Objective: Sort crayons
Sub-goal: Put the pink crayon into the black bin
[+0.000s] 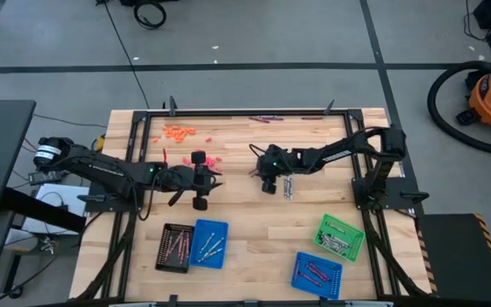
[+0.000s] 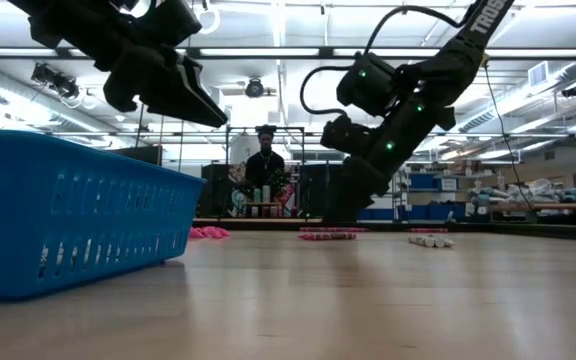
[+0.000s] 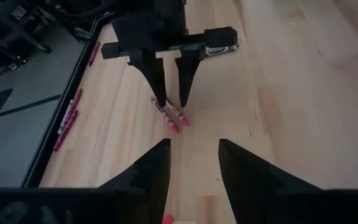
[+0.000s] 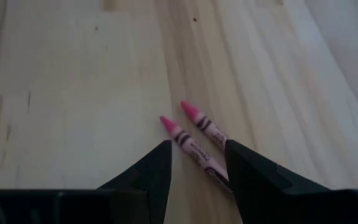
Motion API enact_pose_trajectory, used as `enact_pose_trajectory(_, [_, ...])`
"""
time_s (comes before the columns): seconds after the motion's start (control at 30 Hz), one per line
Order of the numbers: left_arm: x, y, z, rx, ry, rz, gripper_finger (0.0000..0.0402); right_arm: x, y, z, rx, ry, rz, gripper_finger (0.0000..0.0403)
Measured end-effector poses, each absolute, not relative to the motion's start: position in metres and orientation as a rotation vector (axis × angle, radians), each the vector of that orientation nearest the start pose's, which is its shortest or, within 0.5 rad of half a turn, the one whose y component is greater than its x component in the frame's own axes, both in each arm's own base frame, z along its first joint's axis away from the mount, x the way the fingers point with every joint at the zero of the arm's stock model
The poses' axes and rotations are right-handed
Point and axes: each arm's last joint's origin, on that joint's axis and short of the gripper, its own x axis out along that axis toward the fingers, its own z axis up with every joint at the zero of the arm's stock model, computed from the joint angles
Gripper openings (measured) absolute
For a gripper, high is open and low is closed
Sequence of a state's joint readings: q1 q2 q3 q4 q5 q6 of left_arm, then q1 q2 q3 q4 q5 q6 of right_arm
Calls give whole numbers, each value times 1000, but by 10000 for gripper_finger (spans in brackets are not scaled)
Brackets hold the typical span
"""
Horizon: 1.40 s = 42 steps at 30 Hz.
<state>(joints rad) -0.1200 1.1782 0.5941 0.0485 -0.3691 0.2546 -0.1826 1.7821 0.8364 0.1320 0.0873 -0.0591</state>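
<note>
Right hand poised over two pink crayons at mid-desk

The right hand (image 4: 196, 163) hangs low with its fingers spread, straddling a pair of pink crayons (image 4: 194, 137) that lie side by side on the bare wood — nothing is pinched. The left hand (image 3: 193, 163), fingers also spread and empty, faces it from just across the desk (image 1: 254, 230). Farther out, short orange pieces (image 1: 178, 131) sit in a loose heap near the far left edge, silver-grey crayons (image 1: 287, 188) lie just beside the right hand, and a black tray (image 1: 174, 247), two blue trays (image 1: 209, 243) and a green tray (image 1: 340, 236) along the near side hold sorted sticks.
</note>
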Motion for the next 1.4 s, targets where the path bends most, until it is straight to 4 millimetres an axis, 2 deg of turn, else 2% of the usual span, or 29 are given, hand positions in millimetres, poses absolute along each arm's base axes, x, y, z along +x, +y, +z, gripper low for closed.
enact_pose_trajectory(0.4, [237,-18,214,378,553,175,146,324,-68,125,-112,865,-185,158])
enact_pose_trajectory(0.87, [237,-18,213,372,560,176,146,310,-72,114,-27,891,-159,153])
enact_pose_trajectory(1.0, [237,-18,213,371,559,176,146,308,-71,112,-9,907,-138,135])
enact_pose_trajectory(1.4, [237,-18,213,363,555,178,146,307,-69,110,12,925,-68,46])
